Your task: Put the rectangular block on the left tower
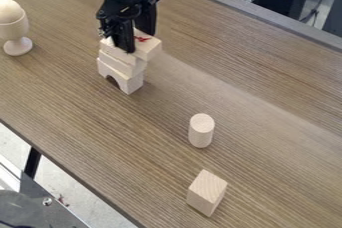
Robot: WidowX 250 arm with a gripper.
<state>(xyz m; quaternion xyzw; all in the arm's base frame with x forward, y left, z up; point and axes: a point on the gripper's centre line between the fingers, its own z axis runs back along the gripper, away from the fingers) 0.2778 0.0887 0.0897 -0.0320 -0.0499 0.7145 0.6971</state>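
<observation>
The gripper [136, 43] hangs down from the top edge over a small tower at upper left. Its two fingers stand apart, one at the near left side and one at the back of a pale rectangular block [148, 48] with a red mark on top. This block is on top of the tower, sticking out a little to the right. Below it are a flat pale block [122, 63] and an arch-shaped block [131, 83] resting on the table. The near finger hides part of the upper blocks.
On the wooden table [267, 122], a pale cylinder [201, 131] stands upright near the middle and a cuboid block [207, 192] sits lower down. A wooden cup with a ball [12, 27] stands at the left edge. The table's near edge runs diagonally at lower left.
</observation>
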